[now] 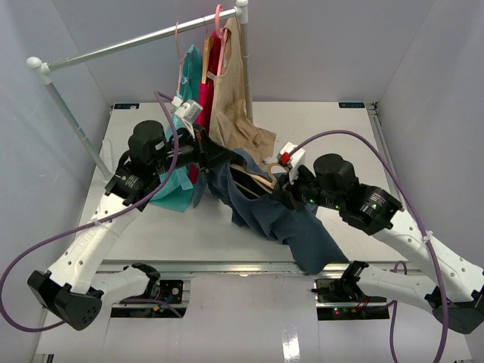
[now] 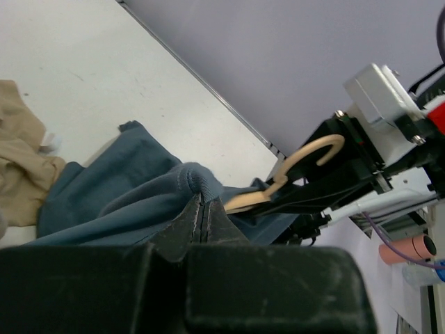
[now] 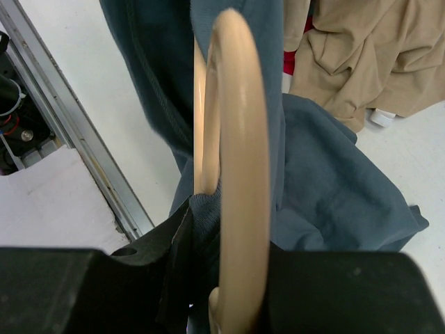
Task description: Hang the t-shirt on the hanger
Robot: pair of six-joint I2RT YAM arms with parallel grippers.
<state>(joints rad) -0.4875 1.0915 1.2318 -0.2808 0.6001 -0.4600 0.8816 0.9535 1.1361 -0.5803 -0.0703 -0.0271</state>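
The left claw [image 2: 201, 203] is shut tight on a bunched fold of the t-shirt [image 2: 118, 188], with the cloth pinched right at its tips. The right claw [image 3: 226, 236] is clamped on the hanger [image 3: 240, 139] at the foot of its curved hook, and a scrap of blue cloth is seen pressed in beside it. The t-shirt is slung between the two claws and is spilled from under the right claw toward the near edge of the bench [image 1: 333, 128].

Beyond the left claw the space is crowded. The beige garment [image 3: 368, 62] is hung right down to the bench, its hem just beside the shirt. A red garment [image 1: 208, 83] is tucked next to it, and a teal garment [image 1: 172, 189] is draped behind the left claw's arm. All are hung from the rail [image 1: 128, 41].

The count: two claws, one t-shirt, one gripped hanger, three hung garments. Two pink hooks [image 1: 219, 17] can be made out on the rail.
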